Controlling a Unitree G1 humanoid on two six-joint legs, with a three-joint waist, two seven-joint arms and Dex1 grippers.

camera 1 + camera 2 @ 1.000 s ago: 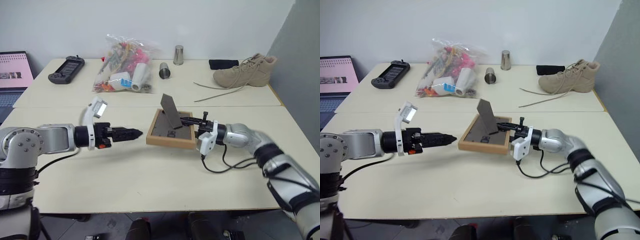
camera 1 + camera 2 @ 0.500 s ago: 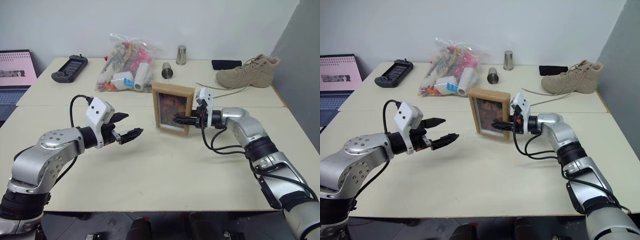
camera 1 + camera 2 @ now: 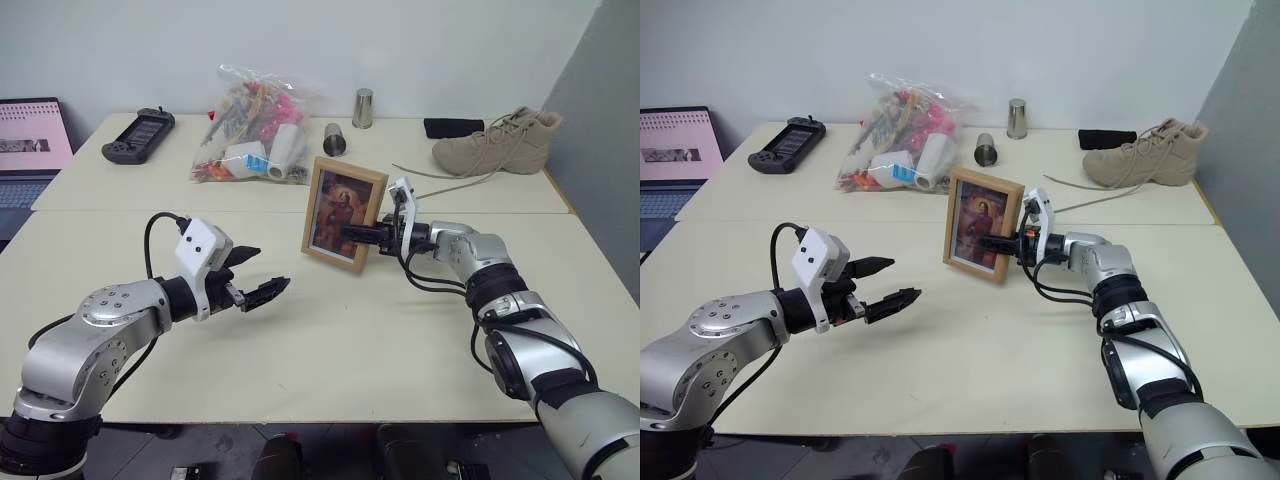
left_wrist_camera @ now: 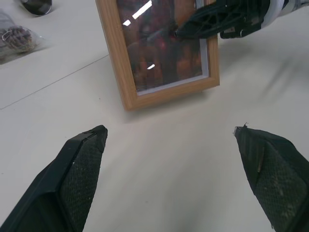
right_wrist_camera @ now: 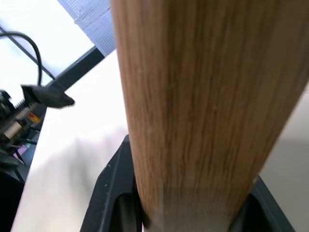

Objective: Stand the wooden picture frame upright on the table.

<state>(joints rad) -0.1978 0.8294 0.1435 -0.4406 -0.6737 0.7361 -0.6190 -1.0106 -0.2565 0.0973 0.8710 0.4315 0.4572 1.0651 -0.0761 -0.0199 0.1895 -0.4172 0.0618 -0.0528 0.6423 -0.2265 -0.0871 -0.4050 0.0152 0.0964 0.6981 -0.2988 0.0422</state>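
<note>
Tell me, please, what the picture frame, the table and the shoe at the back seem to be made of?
Picture frame: light wood, matt, grain visible; the front looks like glass, since it reflects lights. Table: smooth pale cream top, matt, probably laminate. Shoe: tan, soft and dull, likely suede or fabric.

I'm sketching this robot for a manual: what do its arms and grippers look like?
Both arms are silver-grey metal segments with black joint bands and loose black cables. Each wrist carries a white boxy camera housing. The left gripper and the right gripper each have two slim black fingers with finely textured pads.
</note>
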